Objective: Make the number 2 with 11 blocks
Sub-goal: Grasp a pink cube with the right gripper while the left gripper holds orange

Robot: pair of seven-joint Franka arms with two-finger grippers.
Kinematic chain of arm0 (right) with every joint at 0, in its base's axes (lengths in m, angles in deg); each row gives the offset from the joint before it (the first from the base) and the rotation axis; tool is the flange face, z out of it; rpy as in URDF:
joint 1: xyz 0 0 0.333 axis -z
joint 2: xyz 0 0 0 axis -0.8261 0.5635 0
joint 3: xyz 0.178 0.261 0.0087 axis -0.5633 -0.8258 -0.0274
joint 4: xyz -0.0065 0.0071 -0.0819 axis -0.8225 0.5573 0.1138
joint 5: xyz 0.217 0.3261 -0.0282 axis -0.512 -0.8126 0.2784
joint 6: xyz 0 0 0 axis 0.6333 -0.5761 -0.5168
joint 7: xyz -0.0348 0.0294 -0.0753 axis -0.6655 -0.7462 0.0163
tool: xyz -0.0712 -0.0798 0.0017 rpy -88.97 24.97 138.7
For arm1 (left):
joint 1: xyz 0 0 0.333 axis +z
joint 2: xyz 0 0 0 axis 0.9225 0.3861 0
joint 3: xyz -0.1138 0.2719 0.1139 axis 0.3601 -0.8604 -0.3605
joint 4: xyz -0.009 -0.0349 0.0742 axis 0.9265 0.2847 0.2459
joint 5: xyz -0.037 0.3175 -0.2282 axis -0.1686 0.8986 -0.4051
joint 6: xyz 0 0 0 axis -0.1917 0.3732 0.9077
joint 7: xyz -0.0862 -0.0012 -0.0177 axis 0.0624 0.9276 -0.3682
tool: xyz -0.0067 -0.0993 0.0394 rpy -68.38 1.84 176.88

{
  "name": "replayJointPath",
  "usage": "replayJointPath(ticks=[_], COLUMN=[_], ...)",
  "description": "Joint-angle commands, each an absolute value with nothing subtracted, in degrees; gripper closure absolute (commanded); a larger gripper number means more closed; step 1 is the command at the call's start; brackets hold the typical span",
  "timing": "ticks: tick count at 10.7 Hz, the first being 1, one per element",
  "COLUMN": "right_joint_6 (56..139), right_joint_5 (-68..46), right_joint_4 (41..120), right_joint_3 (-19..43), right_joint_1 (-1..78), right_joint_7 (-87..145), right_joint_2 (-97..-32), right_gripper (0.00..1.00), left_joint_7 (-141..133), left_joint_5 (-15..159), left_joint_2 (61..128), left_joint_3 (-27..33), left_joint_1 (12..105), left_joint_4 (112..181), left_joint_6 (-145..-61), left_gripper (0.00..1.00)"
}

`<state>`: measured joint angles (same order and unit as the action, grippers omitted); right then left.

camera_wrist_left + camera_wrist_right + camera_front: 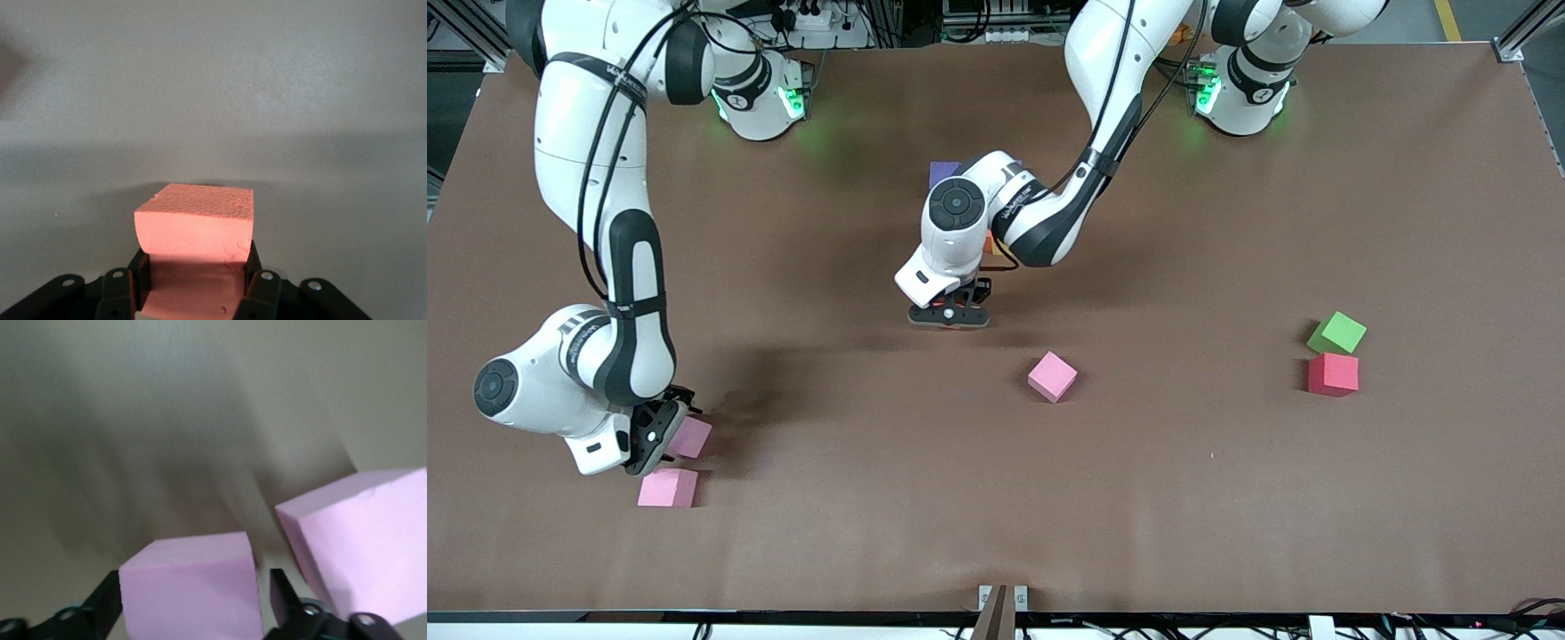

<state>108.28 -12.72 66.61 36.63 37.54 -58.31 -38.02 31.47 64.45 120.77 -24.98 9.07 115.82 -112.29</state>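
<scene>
My left gripper (950, 316) is over the middle of the table, shut on an orange-red block (197, 213) that fills the gap between its fingers (255, 270). That arm hides the number 2. Only a purple block (942, 170) and a sliver of orange (990, 246) show beside it. At the right arm's end, my right gripper (660, 434) straddles a light pink block (694, 437) (190, 567). It is open, with a thin gap at one finger (279, 590). A second light pink block (667, 488) (363, 540) lies just nearer the front camera. A stronger pink block (1052, 376) lies alone mid-table.
A green cube (1337, 332) and a deep red cube (1333, 373) sit together toward the left arm's end. The brown table top (1227, 516) is bare along the edge nearest the front camera.
</scene>
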Motion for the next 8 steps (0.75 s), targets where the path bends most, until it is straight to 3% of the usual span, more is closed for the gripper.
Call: replayJointPath(ticks=[1,2,3,4,5,6,8], right_joint_6=[108.3,108.3,108.3,108.3,108.3,108.3,108.3], right_joint_5=[-9.6,-9.3,-9.2,-9.2,-9.3,-9.4,-9.3], right_joint_4=[63.5,63.2,63.2,63.2,63.2,63.2,63.2], right_joint_3=[35.4,35.4,35.4,35.4,35.3,35.3,35.3], right_joint_1=[38.5,38.6,38.6,38.6,38.8,39.1,39.3], right_joint_7=[-59.1,-59.4,-59.6,-59.3,-59.3,-59.3,-59.7], right_joint_2=[-37.4,-37.4,-37.4,-37.4,-37.4,-37.4,-37.4], right_gripper=[0.6,0.76,0.77,0.59,0.21,0.0,0.0], left_joint_7=[31.9,31.9,31.9,31.9,31.9,31.9,31.9], left_joint_5=[63.1,63.0,63.0,63.1,63.1,63.0,63.0], left_joint_2=[122.6,122.7,122.7,122.7,122.7,122.7,122.7], left_joint_3=[-26.6,-26.6,-26.5,-26.5,-26.5,-26.4,-26.3], left_joint_1=[7.6,7.4,7.3,7.1,7.0,7.0,6.8], left_joint_4=[113.9,113.9,113.9,114.0,114.0,114.0,114.0], left_joint_6=[-112.2,-112.1,-112.1,-112.1,-112.1,-112.1,-112.1], left_gripper=[1.0,1.0,1.0,1.0,1.0,1.0,1.0])
